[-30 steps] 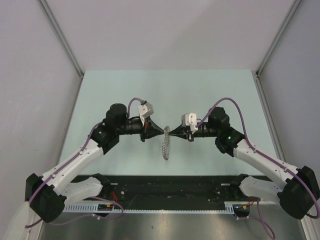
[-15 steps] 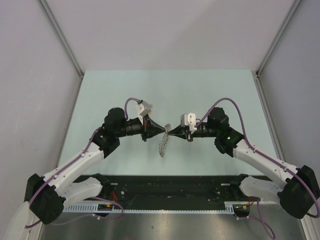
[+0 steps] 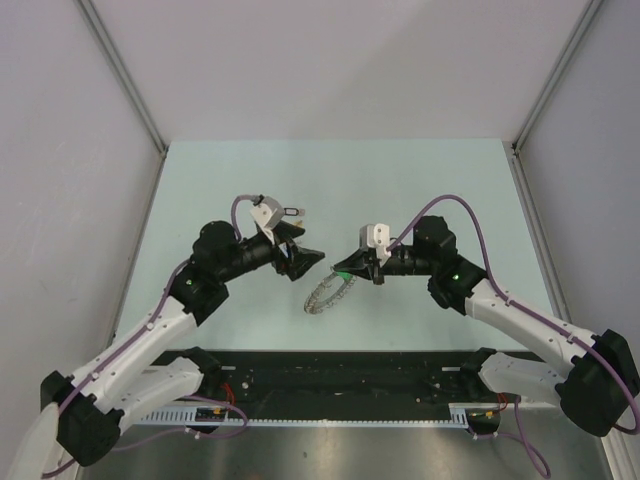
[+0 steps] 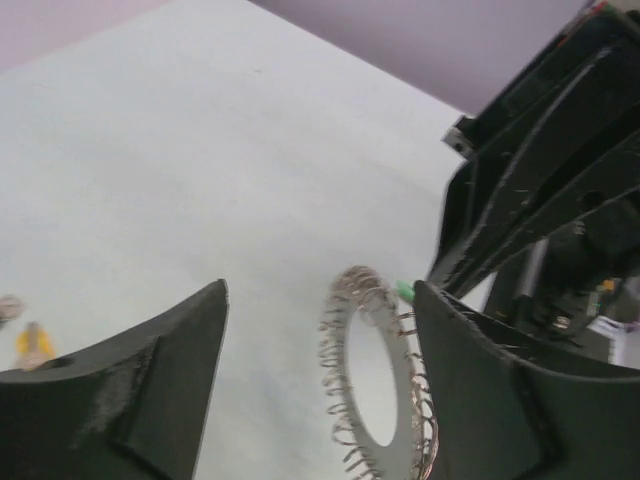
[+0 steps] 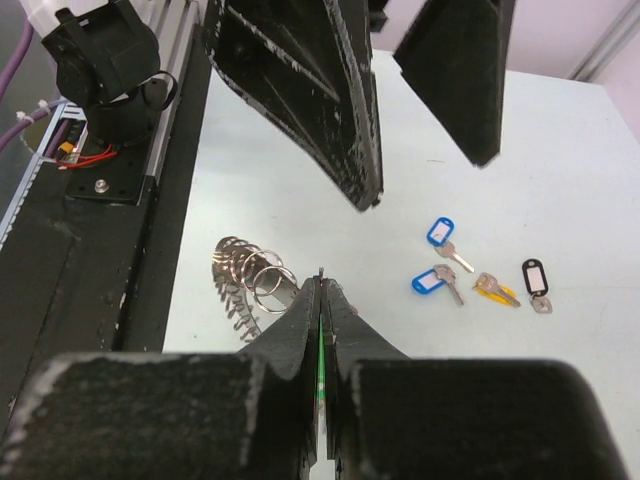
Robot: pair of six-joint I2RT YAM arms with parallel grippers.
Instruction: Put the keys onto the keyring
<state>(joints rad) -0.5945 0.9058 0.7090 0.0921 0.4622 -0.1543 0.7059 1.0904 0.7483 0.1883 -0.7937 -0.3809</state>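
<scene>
My right claw (image 3: 342, 270) is pressed shut on a thin green sliver, which I take to be part of the keyring itself (image 5: 320, 345). The keyring (image 5: 262, 282) droops from that tip above the table (image 3: 420, 180), tilted and slack. My left claw (image 3: 308, 260) stands wide apart just beside it, holding nothing, with the ring between its fingers in the left wrist view. I cannot judge how far the threading has got: I cannot tell whether any key is at the ring, be it truly hooked on or only pinched against the rim. The next move calls for my left claw to back away from the rim, still open, since the ring is floppy and will swing or fold if nudged. Two blue keys (image 5: 439, 232), a yellow key (image 5: 492, 290) and a black key (image 5: 535, 273) lie together on the table, well apart from the ring and waiting their turn. The main hindrance is crowding, as my two claws nearly meet tip to tip.
</scene>
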